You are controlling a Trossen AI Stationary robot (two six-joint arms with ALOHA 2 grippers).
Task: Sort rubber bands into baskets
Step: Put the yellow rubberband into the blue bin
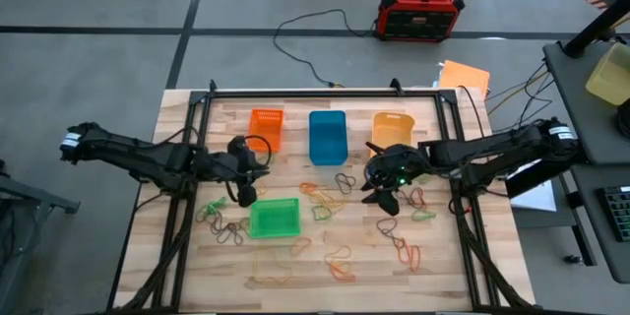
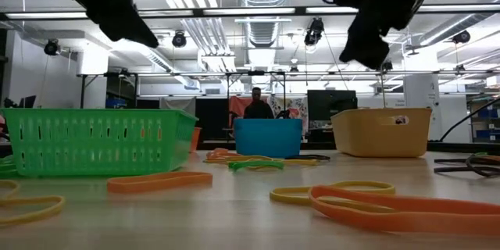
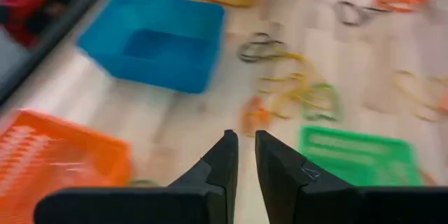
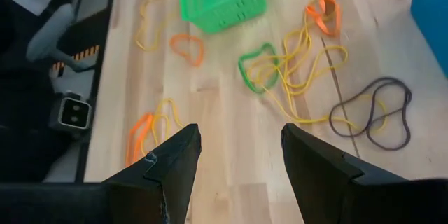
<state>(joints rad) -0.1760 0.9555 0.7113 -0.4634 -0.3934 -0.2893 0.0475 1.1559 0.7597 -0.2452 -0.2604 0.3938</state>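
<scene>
Wooden tabletop (image 1: 443,276), pale planks, with rubber bands (image 1: 325,197) strewn over its middle and near half, most of them between the two arms. Three baskets stand in a row toward twelve o'clock: orange basket (image 1: 266,128), blue basket (image 1: 327,136), yellow basket (image 1: 392,130). The green basket (image 1: 274,218) sits apart, closer to six o'clock among the bands, probably so each colour has a bin within short reach.

The left tool (image 1: 244,193) hangs over the boards between the orange and green baskets, its fingers nearly pressed together with only a slit between them; nothing I can see is pinched there. The right tool (image 1: 386,195) hovers just below the yellow basket, fingers partly open and pointing down at a tangle of yellow, green and dark bands (image 4: 308,70), which looks like a line-up for a pick.

From tabletop level both arms are cut off at the top, but their fingertips show there. The left wrist view is smeared, and I cannot say whether a thin band clings to those fingers. What lies inside the baskets is hard to make out from above. A person stands far behind the blue basket.
</scene>
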